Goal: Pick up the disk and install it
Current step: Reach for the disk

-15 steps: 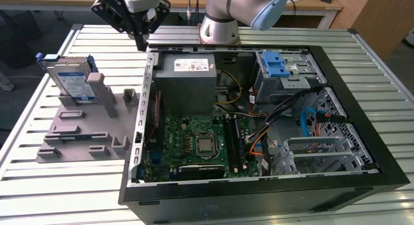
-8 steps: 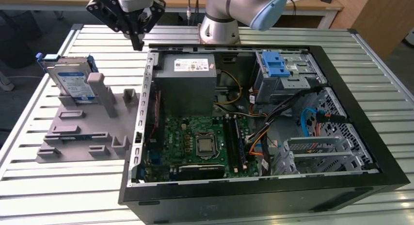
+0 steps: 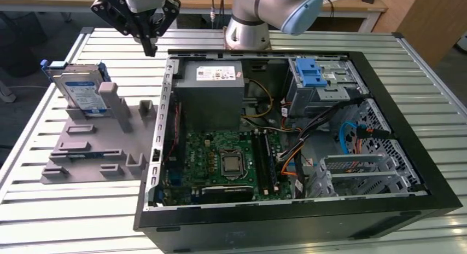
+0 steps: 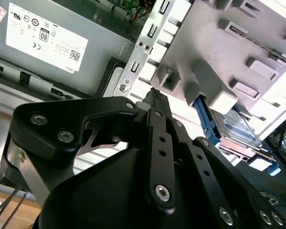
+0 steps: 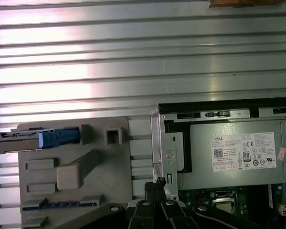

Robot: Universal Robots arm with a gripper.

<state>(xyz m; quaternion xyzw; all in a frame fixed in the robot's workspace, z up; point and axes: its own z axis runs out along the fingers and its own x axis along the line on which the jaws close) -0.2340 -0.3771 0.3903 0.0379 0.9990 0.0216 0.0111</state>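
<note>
Exterior view: my gripper (image 3: 150, 47) hangs empty, fingers pinched together, over the slatted table (image 3: 87, 210), beside the open computer case (image 3: 292, 221) near its power supply (image 3: 210, 95). The disk (image 3: 79, 91) stands on edge in the grey holder (image 3: 80, 166) to the exterior view's left of the case, well apart from my gripper.

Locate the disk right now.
The disk stands on edge in the grey holder at the exterior view's left, beside the open computer case.
</note>
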